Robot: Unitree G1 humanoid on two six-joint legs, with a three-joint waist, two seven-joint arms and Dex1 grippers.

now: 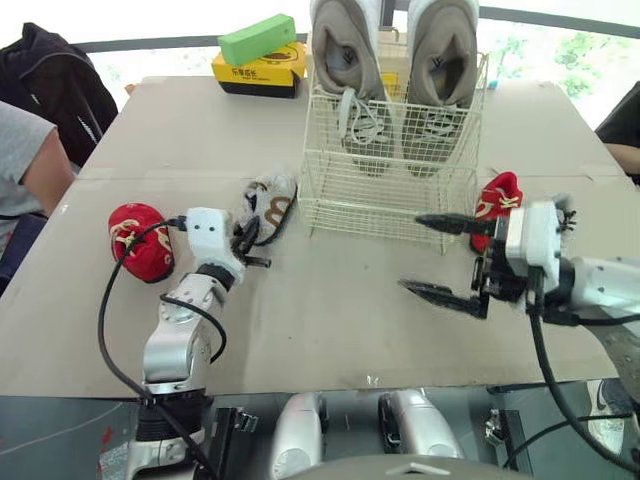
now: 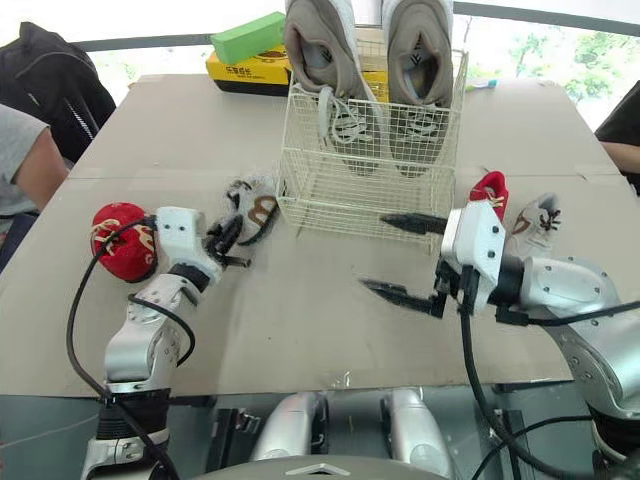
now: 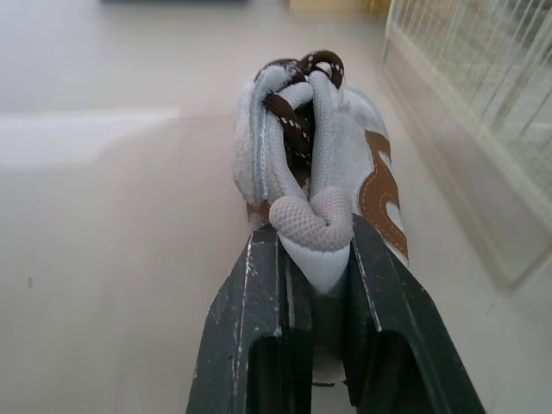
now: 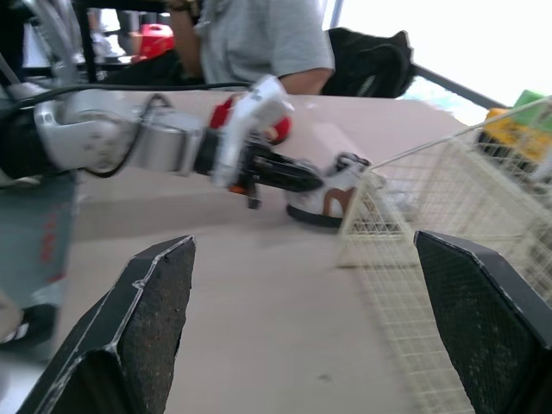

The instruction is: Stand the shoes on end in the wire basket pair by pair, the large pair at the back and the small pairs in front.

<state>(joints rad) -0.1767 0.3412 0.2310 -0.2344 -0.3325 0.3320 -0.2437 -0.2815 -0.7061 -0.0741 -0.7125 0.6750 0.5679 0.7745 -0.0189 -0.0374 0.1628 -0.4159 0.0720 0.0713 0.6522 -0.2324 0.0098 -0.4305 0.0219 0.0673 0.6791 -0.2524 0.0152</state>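
- Head views: a beige table (image 1: 330, 330), with a person (image 1: 25, 160) at its left edge, carries the wire basket (image 1: 385, 200). The large grey pair (image 1: 443, 45) stands on end in its far half; the near half holds nothing.
- The left gripper (image 1: 252, 245) is clenched on a small grey-and-brown shoe (image 1: 272, 200) just left of the basket. One red shoe (image 1: 140, 240) lies further left. The other red shoe (image 1: 497, 195) lies right of the basket, a second grey shoe (image 2: 535, 222) beside it. The right gripper (image 1: 410, 252) hangs released, jaws wide, near the basket's near right corner.
- Left wrist view: the fingers (image 3: 259, 319) pinch one narrow end of the shoe, probably the heel.
- Right wrist view: the shoe lies close against the basket wall. With so small a pinch, it may swing or slip when lifted, or snag the rim and drag the light basket.
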